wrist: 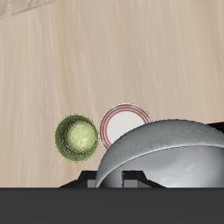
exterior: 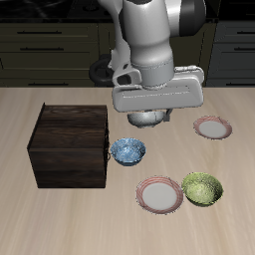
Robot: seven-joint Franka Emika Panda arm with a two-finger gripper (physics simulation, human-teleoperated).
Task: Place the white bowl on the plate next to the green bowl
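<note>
The small white bowl (exterior: pixel 147 118) hangs just under my gripper (exterior: pixel 149 111), above the table behind the blue speckled bowl. In the wrist view the white bowl (wrist: pixel 166 153) fills the near field as a grey-white dome, and the fingertips show at the bottom edge, at its rim. The gripper looks shut on the bowl's rim. Near the table's front edge lies the plate (exterior: pixel 159 194) with a pinkish-red rim, and the yellow-green bowl (exterior: pixel 202 188) touches its side. Both also show in the wrist view, the plate (wrist: pixel 125 125) beside the green bowl (wrist: pixel 76 137), and the plate's centre is bare.
A dark wooden box (exterior: pixel 70 144) stands beside the blue-and-white speckled bowl (exterior: pixel 127 151). A second red-rimmed plate (exterior: pixel 211 127) lies farther back, level with the gripper. Dark cabinets run behind the table.
</note>
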